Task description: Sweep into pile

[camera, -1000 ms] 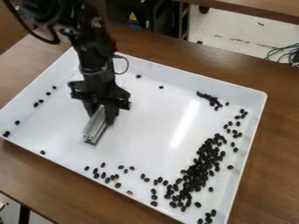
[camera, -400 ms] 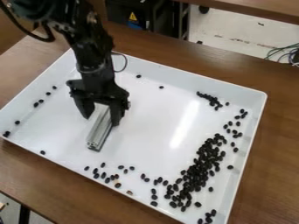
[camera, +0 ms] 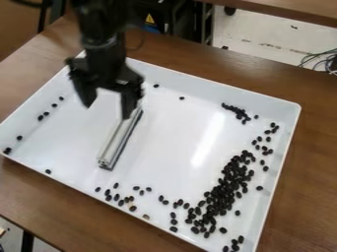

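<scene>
Black beans (camera: 227,189) bunch well apart from the spread gripper (camera: 107,111), nearer the camera; the metal bar (camera: 118,140) lies just below it. Sweeping well likely needs a centred grip, then low, slow strokes toward the beans.

gripper (camera: 107,111): black
bar (camera: 119,140) just below the gripper: silver-grey, dark stripe along its right side
tray (camera: 164,147) around and under the bar: white, with a paler streak of glare right of the gripper
beans (camera: 230,182) well to the gripper's lower right: black; one (camera: 146,216) below it, tan
table (camera: 197,66) beyond the gripper: brown wood grain
sticker (camera: 150,19) above the gripper: yellow
</scene>
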Robot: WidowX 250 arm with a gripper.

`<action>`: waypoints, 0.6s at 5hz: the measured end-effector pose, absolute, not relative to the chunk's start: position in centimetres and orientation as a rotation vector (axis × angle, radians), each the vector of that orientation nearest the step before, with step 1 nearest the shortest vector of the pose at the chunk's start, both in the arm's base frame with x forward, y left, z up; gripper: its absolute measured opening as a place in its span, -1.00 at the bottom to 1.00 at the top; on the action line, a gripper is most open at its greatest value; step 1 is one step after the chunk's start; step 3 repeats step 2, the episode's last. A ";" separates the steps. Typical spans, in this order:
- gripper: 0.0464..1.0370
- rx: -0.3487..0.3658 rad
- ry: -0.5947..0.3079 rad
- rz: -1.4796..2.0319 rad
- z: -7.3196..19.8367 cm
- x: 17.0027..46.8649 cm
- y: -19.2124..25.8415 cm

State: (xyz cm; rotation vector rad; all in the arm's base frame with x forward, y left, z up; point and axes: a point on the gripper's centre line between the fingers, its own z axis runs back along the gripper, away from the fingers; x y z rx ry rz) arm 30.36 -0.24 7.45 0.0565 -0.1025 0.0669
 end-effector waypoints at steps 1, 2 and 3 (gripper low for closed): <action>0.92 0.031 -0.144 -0.104 9.3 31.9 -5.2; 0.92 0.005 -0.146 -0.224 8.9 32.2 -8.8; 0.92 0.005 -0.146 -0.224 8.9 32.2 -8.8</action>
